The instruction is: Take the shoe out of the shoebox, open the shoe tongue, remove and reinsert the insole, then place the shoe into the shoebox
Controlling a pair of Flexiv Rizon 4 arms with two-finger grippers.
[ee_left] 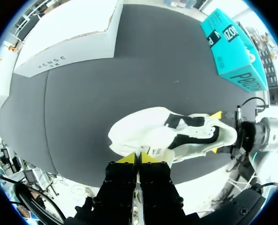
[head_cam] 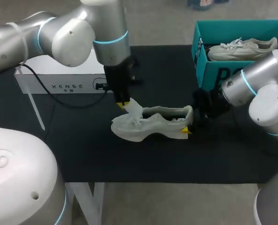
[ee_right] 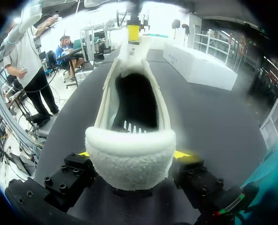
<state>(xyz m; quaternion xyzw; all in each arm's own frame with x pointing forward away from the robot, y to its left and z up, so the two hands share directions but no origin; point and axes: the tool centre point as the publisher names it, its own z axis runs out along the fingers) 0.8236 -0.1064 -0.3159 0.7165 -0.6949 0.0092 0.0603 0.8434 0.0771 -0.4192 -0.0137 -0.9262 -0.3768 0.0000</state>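
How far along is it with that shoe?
Done: the shoe lies on the black mat, outside the teal shoebox. In hand: the left arm's fingers pinch the tongue up while the right arm's fingers clamp the heel. Left, apparently: insole out and back in, then the shoe into the shoebox.

Free mat [head_cam: 153, 159] in front of shoe [head_cam: 148, 124]; white box [head_cam: 59, 79], shoebox [head_cam: 210, 70] behind.

1. Two shoes: the loose shoe [head_cam: 150, 123] outside the shoebox [head_cam: 214, 75], the boxed shoe [head_cam: 242, 48] inside it.
2. Two boxes: the shoebox and a white box [head_cam: 59, 79] well apart from it.
3. Two grippers, both outside the shoebox: left gripper [ee_left: 139, 158], right gripper [ee_right: 129, 153].
4. One table [head_cam: 82, 154].
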